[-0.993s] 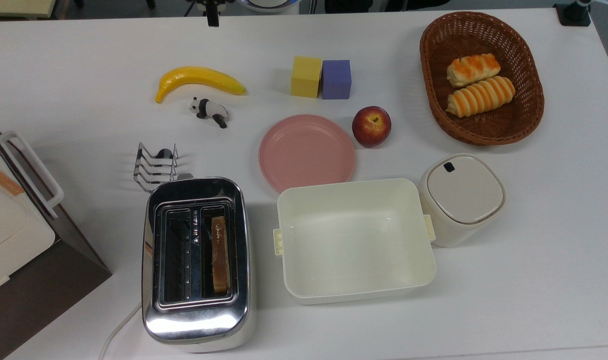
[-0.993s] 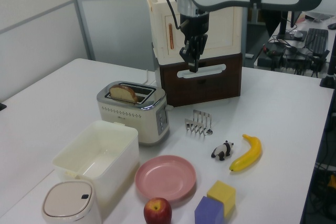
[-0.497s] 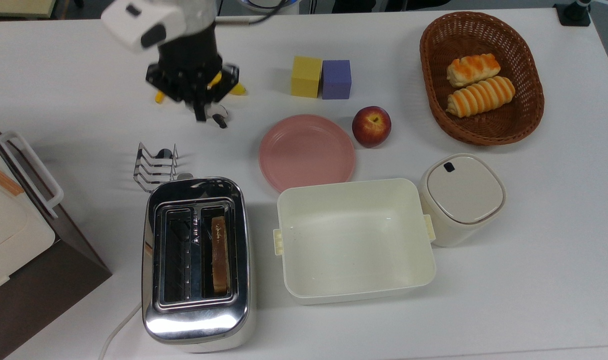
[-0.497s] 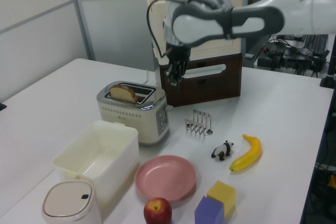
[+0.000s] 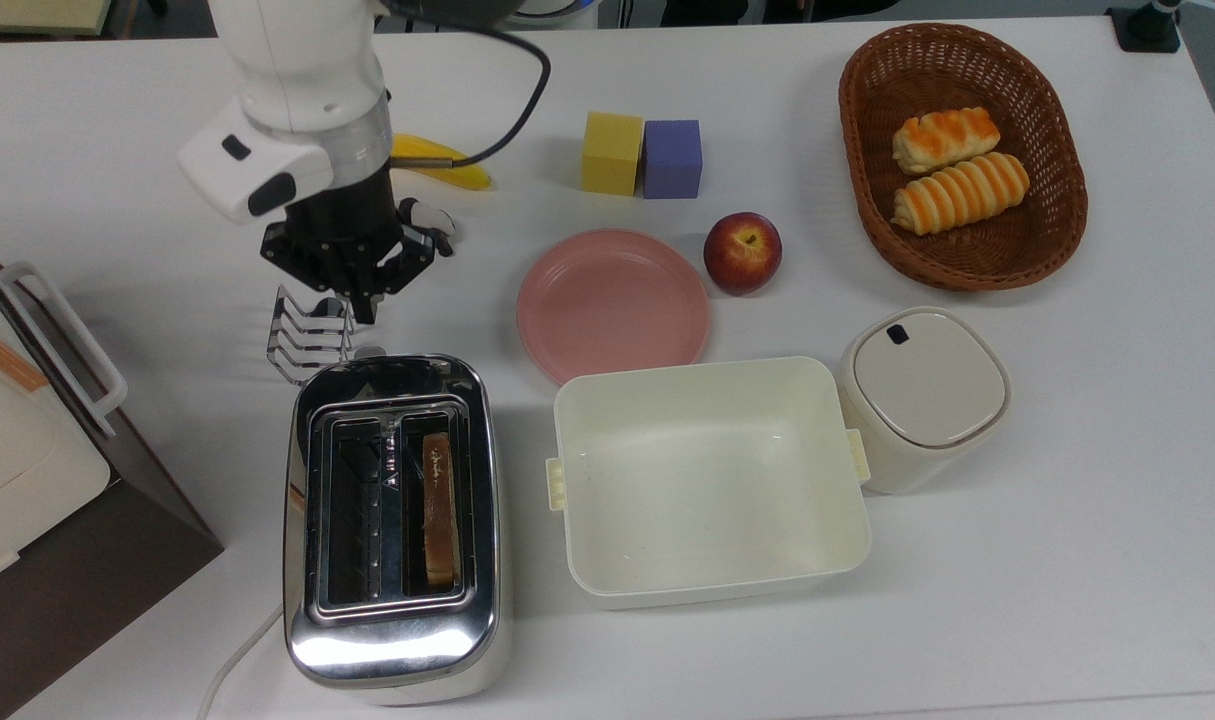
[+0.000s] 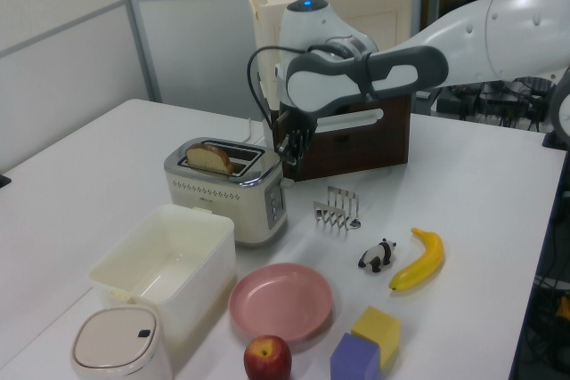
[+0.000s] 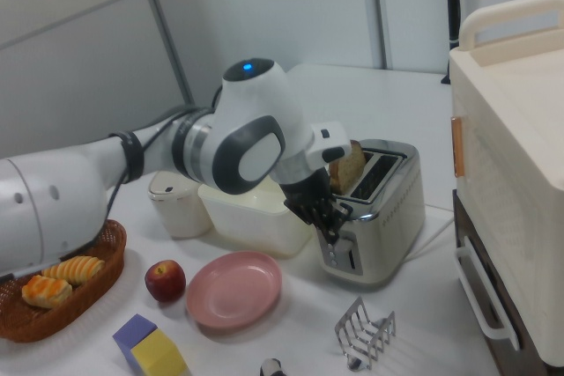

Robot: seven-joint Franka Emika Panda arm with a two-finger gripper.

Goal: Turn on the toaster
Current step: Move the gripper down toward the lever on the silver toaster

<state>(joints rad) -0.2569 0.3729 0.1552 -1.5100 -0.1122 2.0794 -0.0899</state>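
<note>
Just below the gripper (image 5: 365,303) in the top view, the toaster (image 5: 392,530) has a glossy chrome top that mirrors the light, over a matt cream body. The toast rack (image 5: 310,335) beside the fingers is thin shiny wire. Farther away, the tub (image 5: 707,480) looks smooth plastic, and the basket (image 5: 962,160) is rough woven wicker.

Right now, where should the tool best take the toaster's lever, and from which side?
Judging by its pose, press down from above on the lever, which sticks out of the toaster end facing the toast rack. The tool hovers near it.
</note>
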